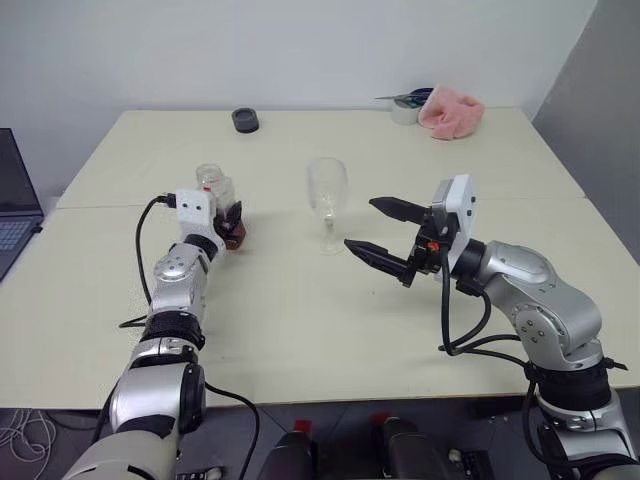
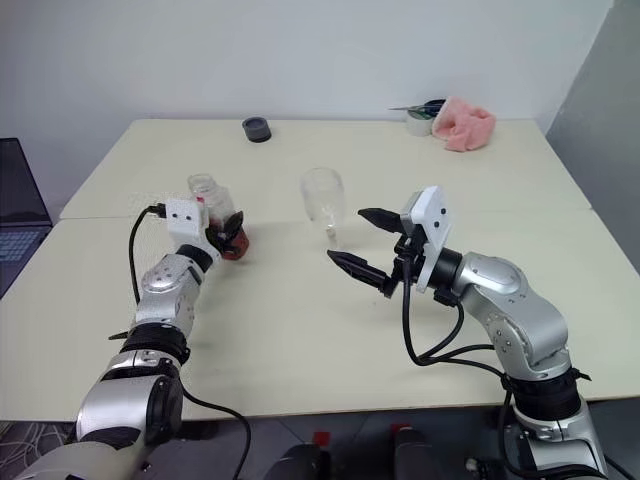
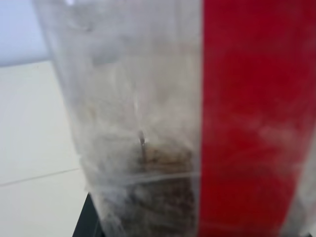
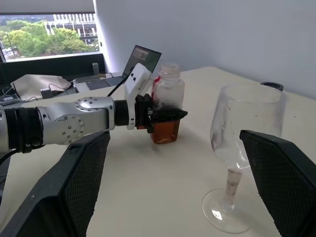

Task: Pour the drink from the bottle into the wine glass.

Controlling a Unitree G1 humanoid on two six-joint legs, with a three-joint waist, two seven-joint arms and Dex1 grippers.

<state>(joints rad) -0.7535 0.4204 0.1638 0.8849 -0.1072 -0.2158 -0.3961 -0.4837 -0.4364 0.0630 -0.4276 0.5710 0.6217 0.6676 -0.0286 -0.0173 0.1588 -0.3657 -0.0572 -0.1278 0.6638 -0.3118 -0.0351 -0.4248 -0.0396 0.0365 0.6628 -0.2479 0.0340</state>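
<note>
We see the left end effector (image 4: 165, 114) clamped on the bottle (image 4: 168, 106), seemingly uncapped, upright just above the tabletop (image 1: 300, 320). Beside it stands the wine glass (image 1: 327, 203); the right end effector (image 1: 385, 232) gapes nearby.

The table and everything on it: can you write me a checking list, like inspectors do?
Surface: pale table, seam across it.
Job's things: bottle upright, no cap on, reddish drink at bottom; wine glass upright, apart from the bottle.
Clutter: dark round lid, pink cloth, tape roll at far edge.
Grippers: left gripper shut on bottle; right gripper open beside the glass.
Cables: black cable along left arm, another on right arm.
Surroundings: laptop, white wall, window.
</note>
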